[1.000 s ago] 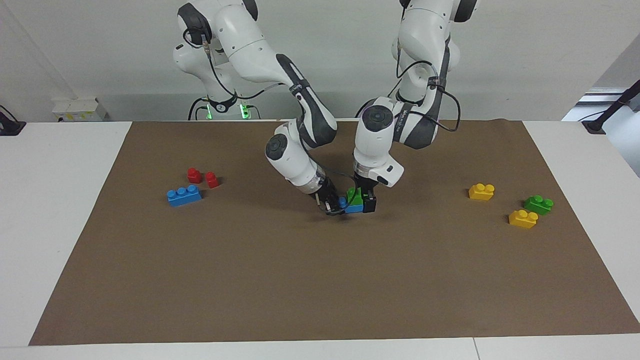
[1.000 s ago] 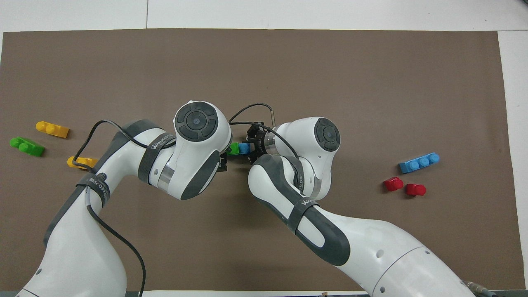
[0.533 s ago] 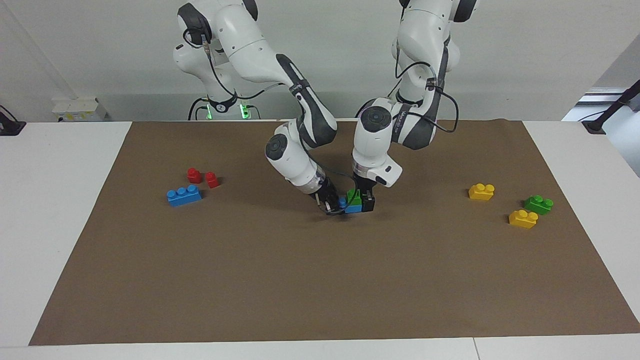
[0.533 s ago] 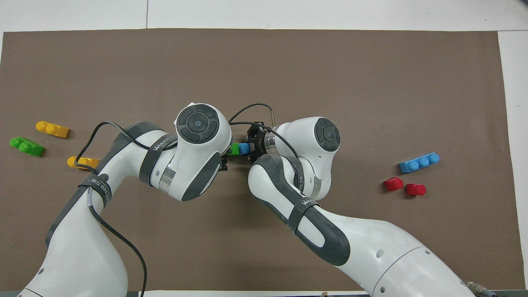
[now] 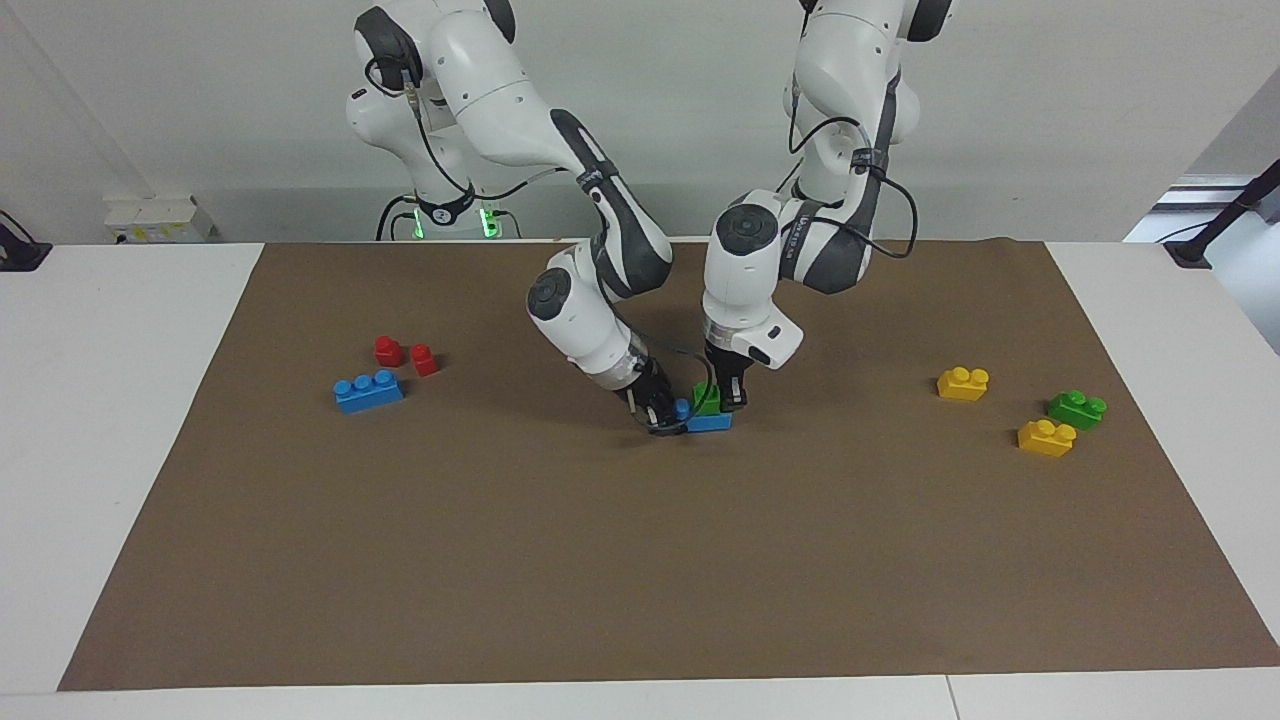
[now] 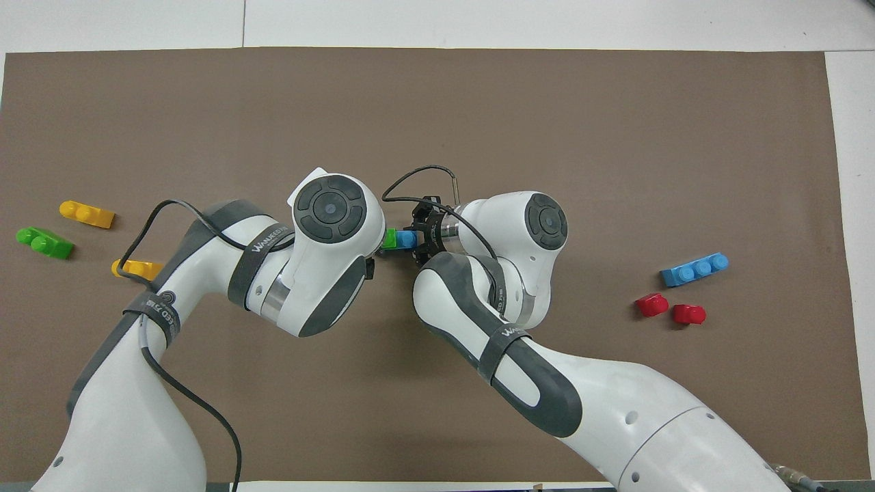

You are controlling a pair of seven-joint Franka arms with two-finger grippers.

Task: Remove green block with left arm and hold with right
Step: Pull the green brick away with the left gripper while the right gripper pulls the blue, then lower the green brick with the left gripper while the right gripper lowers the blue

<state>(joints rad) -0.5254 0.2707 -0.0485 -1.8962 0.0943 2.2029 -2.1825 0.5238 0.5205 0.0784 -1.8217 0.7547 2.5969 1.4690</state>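
The green block (image 5: 707,399) sits on top of a blue brick (image 5: 710,423) at the middle of the brown mat. My left gripper (image 5: 722,394) comes down from above and is shut on the green block. My right gripper (image 5: 662,412) comes in low from the right arm's end and is shut on the blue brick's end. In the overhead view the green block (image 6: 390,238) and the blue brick (image 6: 407,239) show between the two wrists. The left gripper's fingers are hidden there under its own wrist.
A second green brick (image 5: 1077,408) and two yellow bricks (image 5: 963,383) (image 5: 1046,438) lie toward the left arm's end. A blue three-stud brick (image 5: 368,391) and two red pieces (image 5: 388,350) (image 5: 424,359) lie toward the right arm's end. The mat (image 5: 640,560) covers most of the table.
The left gripper has closed, so its fingers are now shut on the green block instead of standing wide open. Both hands and the stack have shifted slightly.
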